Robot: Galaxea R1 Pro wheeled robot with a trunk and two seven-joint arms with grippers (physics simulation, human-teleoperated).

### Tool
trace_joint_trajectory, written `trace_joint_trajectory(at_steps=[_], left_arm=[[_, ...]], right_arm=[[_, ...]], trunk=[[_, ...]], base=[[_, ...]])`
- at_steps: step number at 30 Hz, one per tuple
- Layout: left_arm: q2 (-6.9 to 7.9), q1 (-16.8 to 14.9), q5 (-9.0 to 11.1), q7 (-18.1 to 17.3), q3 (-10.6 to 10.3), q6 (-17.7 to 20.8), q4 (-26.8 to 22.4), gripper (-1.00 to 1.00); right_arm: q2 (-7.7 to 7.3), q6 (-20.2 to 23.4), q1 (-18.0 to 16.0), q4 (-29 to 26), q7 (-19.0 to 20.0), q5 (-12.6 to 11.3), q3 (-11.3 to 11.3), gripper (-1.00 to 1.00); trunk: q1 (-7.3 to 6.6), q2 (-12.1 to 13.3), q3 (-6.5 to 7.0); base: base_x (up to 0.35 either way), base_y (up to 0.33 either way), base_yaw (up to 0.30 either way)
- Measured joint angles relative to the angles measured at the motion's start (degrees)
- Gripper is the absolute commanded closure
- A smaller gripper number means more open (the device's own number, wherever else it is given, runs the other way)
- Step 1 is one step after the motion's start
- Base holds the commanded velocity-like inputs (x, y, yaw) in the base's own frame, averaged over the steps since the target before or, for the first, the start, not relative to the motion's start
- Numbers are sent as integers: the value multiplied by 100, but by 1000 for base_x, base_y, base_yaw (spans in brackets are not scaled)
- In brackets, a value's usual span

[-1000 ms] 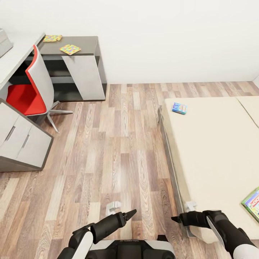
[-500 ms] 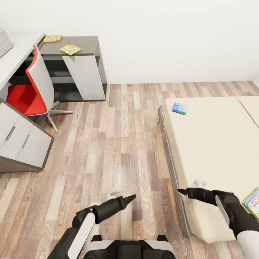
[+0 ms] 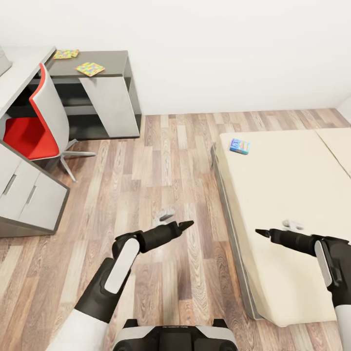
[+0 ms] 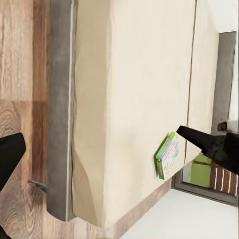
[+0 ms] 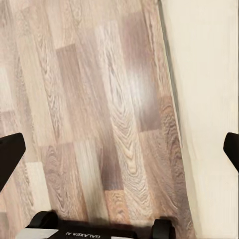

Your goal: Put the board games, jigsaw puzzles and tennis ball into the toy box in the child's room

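Observation:
A small blue board game [image 3: 240, 146] lies on the beige bed [image 3: 292, 190] near its far left corner. A green-edged board game [image 4: 167, 155] lies on the same mattress close to its edge. Two jigsaw puzzles [image 3: 89, 68] [image 3: 66, 53] rest on the dark-grey section of the table [image 3: 112, 59]. A grey sliver of the toy box [image 3: 3, 61] shows on the pale table top. My left gripper [image 3: 185, 224] hangs open over the floor, pointing toward the bed. Over the mattress edge my right gripper [image 3: 263, 233] is open and empty, its fingers [image 5: 10, 154] wide apart. The tennis ball is out of view.
A red and white swivel chair [image 3: 34, 126] stands at the desk on the left. White drawers [image 3: 24, 195] jut out at the near left. Wood-plank floor [image 3: 165, 165] runs between desk and bed. A white wall closes the far side.
Both arms have risen and stretched forward. The right gripper moved from the bed's corner to above the mattress edge. The view shifted a little, and the green-edged game left the head view.

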Motion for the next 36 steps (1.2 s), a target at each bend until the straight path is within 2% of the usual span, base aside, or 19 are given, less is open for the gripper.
trace_joint_trajectory(at_steps=[1, 3, 4, 6, 7, 8, 9, 10, 11, 13, 16, 18, 25, 36], left_arm=[[0, -7, -7, 6, -3, 2, -3, -100], [-19, -195, 343, 360, -203, 81, -216, -100], [-18, -199, 339, 367, -206, 83, -220, -100], [-25, -320, 657, 796, -364, 133, -368, -100], [-24, -321, 659, 805, -367, 134, -370, -100], [-26, -365, 817, 1058, -422, 144, -412, -100], [-26, -367, 820, 1068, -423, 145, -414, -100], [-28, -404, 963, 1324, -467, 151, -439, -100], [-28, -405, 967, 1334, -469, 152, -440, -100], [-30, -465, 1206, 1805, -533, 156, -461, -100], [-31, -489, 1307, 2018, -557, 156, -467, -100], [-32, -523, 1448, 2316, -590, 156, -482, -100], [-33, -555, 1605, 2634, -633, 148, -523, -100], [-34, -570, 1693, 2801, -673, 140, -551, -100]], right_arm=[[0, 4, 0, -4, 0, 3, -1, -100], [-13, 180, -6, -192, -1, -8, -60, -100], [-13, 182, -6, -194, -1, -6, -61, -100], [-13, 295, -10, -313, -1, -15, -94, -100], [-13, 296, -10, -314, -1, -14, -95, -100], [-9, 336, -10, -355, -1, -18, -105, -100], [-9, 337, -10, -356, -1, -17, -106, -100], [-4, 368, -10, -389, -1, -21, -114, -100], [-4, 369, -9, -390, -1, -20, -115, -100], [12, 415, -9, -437, -1, -21, -125, -100], [22, 431, -7, -457, -1, -21, -129, -100], [36, 452, 4, -485, -1, -22, -133, -100], [45, 474, 37, -517, -2, -21, -141, -100], [36, 487, 57, -542, -2, -16, -148, -100]], trunk=[[0, 0, 3], [0, 0, 9], [0, 0, 12], [0, 0, 18], [0, 0, 20], [0, 0, 22], [0, 0, 23], [0, 0, 25], [0, 0, 26], [0, 0, 29], [0, 1, 31], [0, 1, 32], [0, 1, 34], [0, 1, 35]], base=[[0, 1, -191], [0, 0, -209], [0, 0, -223], [0, 0, -235], [0, 0, -244], [0, 0, -244], [0, 0, -252], [0, 0, -252], [0, 0, -258], [0, 0, -262], [0, 0, -267], [0, 0, -272], [0, 0, -276], [0, 0, -280]])
